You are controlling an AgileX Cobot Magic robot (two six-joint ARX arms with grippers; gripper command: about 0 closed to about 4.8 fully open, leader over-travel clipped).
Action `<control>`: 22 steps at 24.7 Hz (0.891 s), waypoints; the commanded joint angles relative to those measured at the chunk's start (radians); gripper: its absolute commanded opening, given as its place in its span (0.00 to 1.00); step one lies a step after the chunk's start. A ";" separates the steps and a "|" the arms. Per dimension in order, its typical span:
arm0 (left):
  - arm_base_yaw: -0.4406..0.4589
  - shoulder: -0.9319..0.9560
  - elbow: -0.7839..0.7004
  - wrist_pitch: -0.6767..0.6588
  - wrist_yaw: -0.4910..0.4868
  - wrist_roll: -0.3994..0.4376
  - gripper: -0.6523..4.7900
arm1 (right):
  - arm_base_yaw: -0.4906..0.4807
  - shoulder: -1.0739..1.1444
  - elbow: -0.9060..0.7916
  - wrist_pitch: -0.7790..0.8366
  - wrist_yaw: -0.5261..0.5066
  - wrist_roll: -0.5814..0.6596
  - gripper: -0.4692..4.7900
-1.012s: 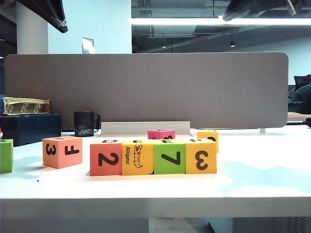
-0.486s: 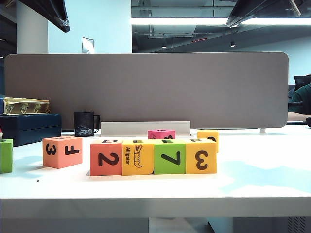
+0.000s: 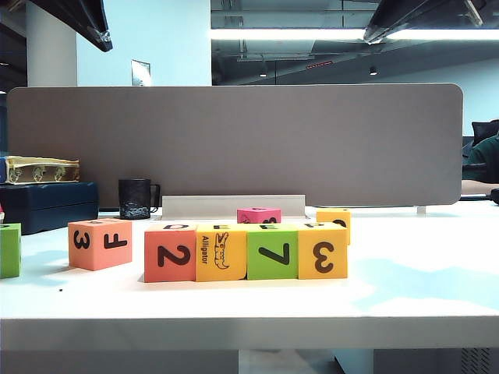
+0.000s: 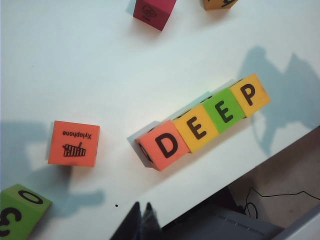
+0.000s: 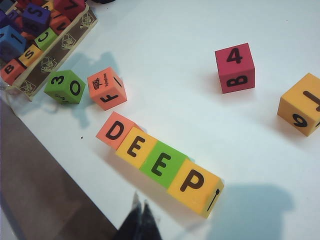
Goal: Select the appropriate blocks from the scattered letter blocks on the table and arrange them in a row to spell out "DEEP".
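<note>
Bright overhead strip lights (image 3: 312, 34) flood the white table (image 3: 405, 296), their glare bleaching its surface. Soft bluish shadows of the raised arms fall beside the row of blocks (image 4: 205, 122), which stays sharp in every view. Both wrist views are crisp at centre; the dark gripper tips at the frame edges are slightly blurred.

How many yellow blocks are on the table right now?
3: the yellow E block and yellow P block in the DEEP row, plus a loose yellow block lying apart beyond the row. Others may be out of view.
</note>
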 commanded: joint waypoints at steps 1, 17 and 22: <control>0.001 -0.005 0.002 0.006 0.002 0.000 0.11 | 0.001 -0.002 0.003 0.006 0.001 -0.003 0.09; 0.001 -0.005 0.002 0.008 0.003 0.000 0.11 | -0.003 -0.024 0.003 0.008 0.233 -0.021 0.09; 0.001 -0.005 0.002 0.009 0.004 0.001 0.11 | -0.010 -0.058 0.003 0.014 0.298 -0.018 0.09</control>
